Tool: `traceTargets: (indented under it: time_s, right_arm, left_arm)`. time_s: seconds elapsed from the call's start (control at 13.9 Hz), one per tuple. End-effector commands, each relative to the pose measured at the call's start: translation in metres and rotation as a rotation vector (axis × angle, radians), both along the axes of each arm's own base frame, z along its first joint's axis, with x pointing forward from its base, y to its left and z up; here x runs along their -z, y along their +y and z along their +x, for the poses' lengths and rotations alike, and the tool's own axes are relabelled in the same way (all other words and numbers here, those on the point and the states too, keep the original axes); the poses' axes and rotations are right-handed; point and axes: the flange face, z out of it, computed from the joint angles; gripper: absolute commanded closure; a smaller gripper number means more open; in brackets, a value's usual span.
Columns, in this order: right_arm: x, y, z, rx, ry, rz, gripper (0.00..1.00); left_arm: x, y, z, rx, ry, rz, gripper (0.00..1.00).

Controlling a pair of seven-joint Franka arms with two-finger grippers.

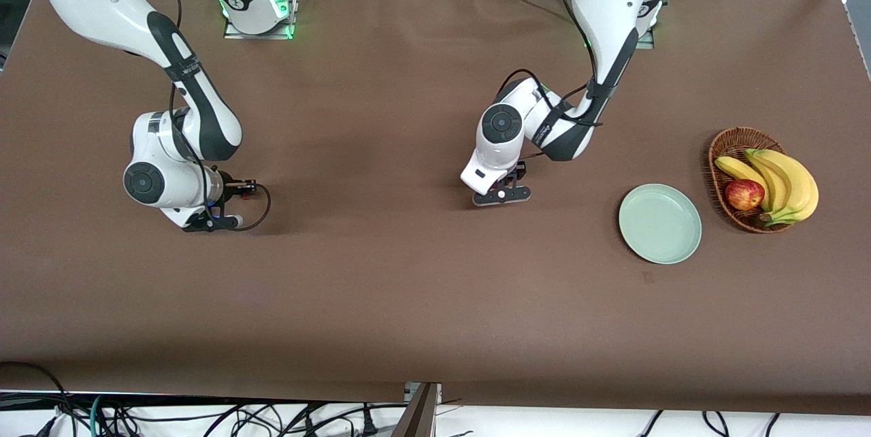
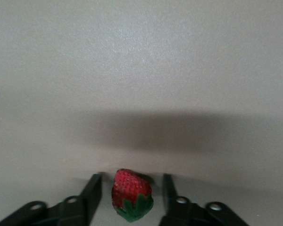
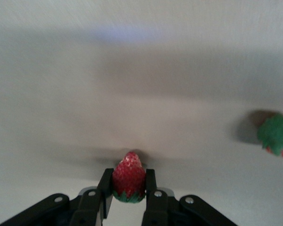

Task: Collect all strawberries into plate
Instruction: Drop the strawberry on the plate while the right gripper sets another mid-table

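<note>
- Left gripper (image 2: 132,195): fingers (image 2: 91,192) apart, one on each side of a strawberry (image 2: 130,195), small gap visible on both sides, not pinching it.
- That strawberry sits on the table between the fingers, red body, green leafy end toward the wrist camera.
- In the front view the left gripper (image 1: 501,195) is low over the middle of the table (image 1: 381,287), toward the right arm's end from the plate (image 1: 660,223); the berry itself is hidden under the hand there.
- Right gripper (image 3: 128,188): fingers (image 3: 105,187) narrow, closed against both sides of a second strawberry (image 3: 129,176), holding it.
- This berry points tip away from the wrist camera, green leaves down at the finger bases.
- Whether the held berry is lifted or touching the table: cannot tell.
- Front view: right gripper (image 1: 216,220) is low over the table at the right arm's end, well apart from the plate; its berry is partly visible from there.
- Third strawberry (image 3: 276,135) lies on the table near the right gripper, green top facing the wrist camera, partly cut by the picture edge.
- Plate: pale green, round, nothing on it, toward the left arm's end of the table, just beside the basket (image 1: 725,151).
- Basket: brown wicker, holds bananas (image 1: 789,182) and a red apple (image 1: 744,194).
- Apple rests against the bananas inside the basket.
- No berry on the plate yet.
</note>
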Motion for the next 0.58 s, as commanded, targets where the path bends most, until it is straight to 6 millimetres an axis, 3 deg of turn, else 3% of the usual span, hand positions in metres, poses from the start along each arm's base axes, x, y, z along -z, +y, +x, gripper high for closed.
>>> traceTargets:
  time_s: [0.0,0.14,0.36,0.51]
  right_arm:
    - [-0.028,0.052,0.022,0.028,-0.062,0.024,1.0]
    - [-0.03,0.103,0.027,0.107,-0.08,0.016,1.0]
    - [-0.033,0.163,0.024,0.172,-0.097,0.005,1.0]
    - [-0.039,0.219,0.019,0.237,-0.117,0.001,1.0]
  left_arm:
    - [-0.02,0.005,0.006,0.008,-0.013,0.029,0.97]
    - [-0.037,0.023,0.014,0.102,0.027,0.061,0.97]
    - [-0.073,0.081,0.042,0.209,0.089,0.073,0.96]
    - [-0.098,0.124,0.059,0.323,0.131,0.057,0.95]
